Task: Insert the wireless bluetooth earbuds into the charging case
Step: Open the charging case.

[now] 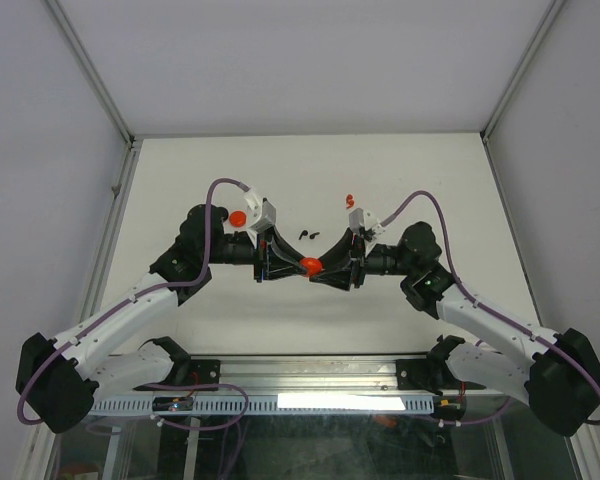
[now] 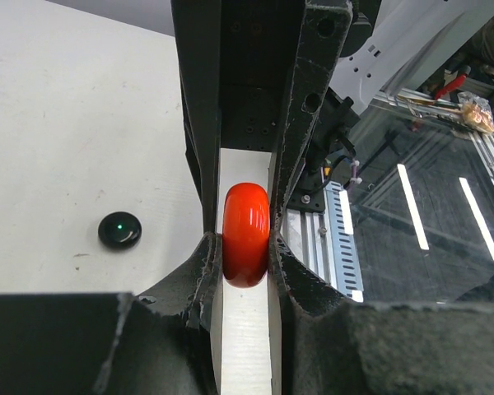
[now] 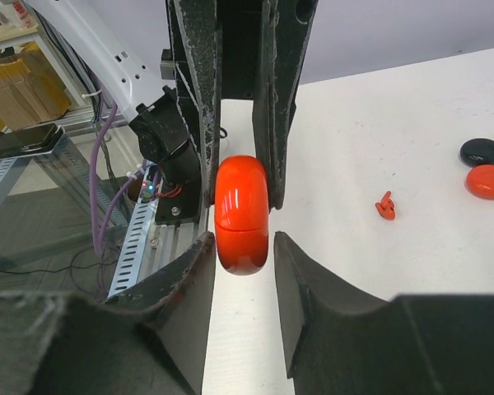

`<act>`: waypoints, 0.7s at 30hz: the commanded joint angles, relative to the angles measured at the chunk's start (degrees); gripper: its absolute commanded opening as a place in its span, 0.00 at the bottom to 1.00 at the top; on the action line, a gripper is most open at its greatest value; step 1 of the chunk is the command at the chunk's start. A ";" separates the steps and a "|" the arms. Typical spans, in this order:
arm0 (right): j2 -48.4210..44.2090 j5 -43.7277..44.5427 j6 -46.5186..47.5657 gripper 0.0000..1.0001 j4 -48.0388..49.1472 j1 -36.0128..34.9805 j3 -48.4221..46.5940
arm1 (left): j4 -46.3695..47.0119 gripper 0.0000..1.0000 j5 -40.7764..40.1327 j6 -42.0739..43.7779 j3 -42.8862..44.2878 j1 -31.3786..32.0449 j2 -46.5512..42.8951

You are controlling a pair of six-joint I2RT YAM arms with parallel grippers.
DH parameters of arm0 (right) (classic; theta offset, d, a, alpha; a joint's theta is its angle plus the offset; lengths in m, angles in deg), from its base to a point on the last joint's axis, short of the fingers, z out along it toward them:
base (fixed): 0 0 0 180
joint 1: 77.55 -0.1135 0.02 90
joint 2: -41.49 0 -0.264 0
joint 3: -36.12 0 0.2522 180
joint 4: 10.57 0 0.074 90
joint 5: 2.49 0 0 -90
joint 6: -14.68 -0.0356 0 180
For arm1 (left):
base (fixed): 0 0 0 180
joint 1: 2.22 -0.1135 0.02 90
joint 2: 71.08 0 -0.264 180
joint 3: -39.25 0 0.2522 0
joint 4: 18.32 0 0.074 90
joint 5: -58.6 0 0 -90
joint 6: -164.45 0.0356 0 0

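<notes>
Red case (image 1: 308, 265) edge-on, half-hidden betw. L pincer (image 2: 245, 262) (tight on it) & R pincer (image 3: 243, 251) (slightly ajar).

A white tabletop (image 1: 310, 170) sits between pale grey walls (image 1: 280, 50) edged by metal corner posts (image 1: 90, 70). An aluminium rail (image 1: 310, 375) runs along its near edge, above a glass panel (image 1: 310, 440) reflecting strip lights.

The round case (image 3: 243, 214) is glossy red. Some earbuds are red, others black, the table (image 1: 280, 170) white.
</notes>
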 commanded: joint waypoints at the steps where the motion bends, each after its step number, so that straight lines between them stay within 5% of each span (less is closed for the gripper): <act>1: -0.10 -0.41 -1.82 0.37 5.80 -0.24 -1.23 | 2.90 0.00 0.23 1.66 0.76 -0.45 -0.96; 7: 0.05 -1.38 -3.02 0.32 7.59 -0.28 -1.03 | 3.15 0.00 0.27 1.38 0.59 -0.40 -0.80; 13: 0.94 -2.05 -2.67 0.07 7.18 -0.24 -1.16 | 3.22 0.05 -1.06 0.52 0.74 -0.41 -1.22; 15: 0.96 -2.18 -2.40 0.00 6.83 -0.26 -1.14 | 3.32 0.14 -2.71 -0.14 0.48 -0.46 -1.66; 21: 0.20 -2.96 -1.74 0.00 6.51 -0.28 -1.01 | 3.02 0.43 -9.33 -2.03 -0.45 -0.40 -2.87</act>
